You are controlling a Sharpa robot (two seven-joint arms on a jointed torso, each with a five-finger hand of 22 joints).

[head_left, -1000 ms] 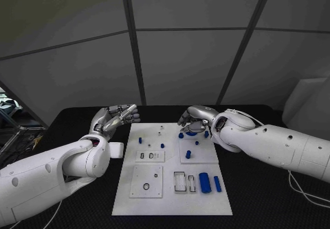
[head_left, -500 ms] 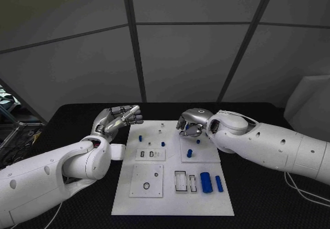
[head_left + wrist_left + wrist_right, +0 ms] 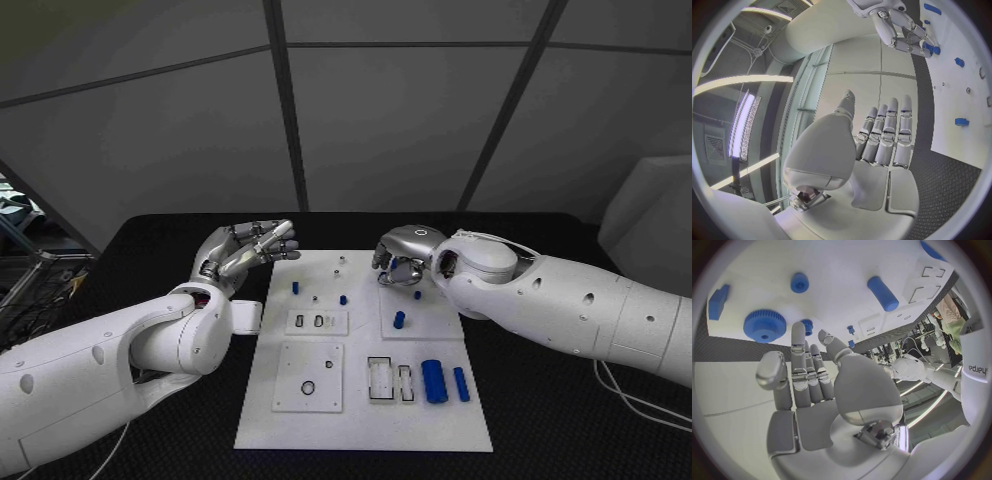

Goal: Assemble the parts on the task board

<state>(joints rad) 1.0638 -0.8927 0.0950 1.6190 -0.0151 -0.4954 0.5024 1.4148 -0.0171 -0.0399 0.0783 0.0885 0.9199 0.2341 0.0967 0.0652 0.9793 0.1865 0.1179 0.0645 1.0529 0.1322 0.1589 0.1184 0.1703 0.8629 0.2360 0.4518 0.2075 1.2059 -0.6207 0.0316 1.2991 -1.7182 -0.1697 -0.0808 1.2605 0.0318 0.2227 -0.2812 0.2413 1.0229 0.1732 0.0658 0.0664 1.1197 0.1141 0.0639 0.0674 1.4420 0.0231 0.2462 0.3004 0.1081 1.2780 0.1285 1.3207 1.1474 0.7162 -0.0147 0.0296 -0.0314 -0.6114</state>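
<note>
Tabletop (image 3: 548, 420): black, carrying the white task board (image 3: 361, 420) centrally.
Right hand (image 3: 405, 253): hovering over the board's far right; fingers apart, grasping nothing.
Left hand (image 3: 248, 250): raised beside the board's far left corner, released.
Gear (image 3: 764, 325): lying flat just beyond the right fingertips; right hand is nearer.
Room: pegs standing nearby.

1. Both arms (image 3: 116, 355) have smooth, glossy white rounded shells with small dark screw holes.
2. The left hand (image 3: 245, 250) and right hand (image 3: 404, 250) are silver, with segmented metallic fingers.
3. A thin white cable, apparently, loops over the right wrist.
</note>
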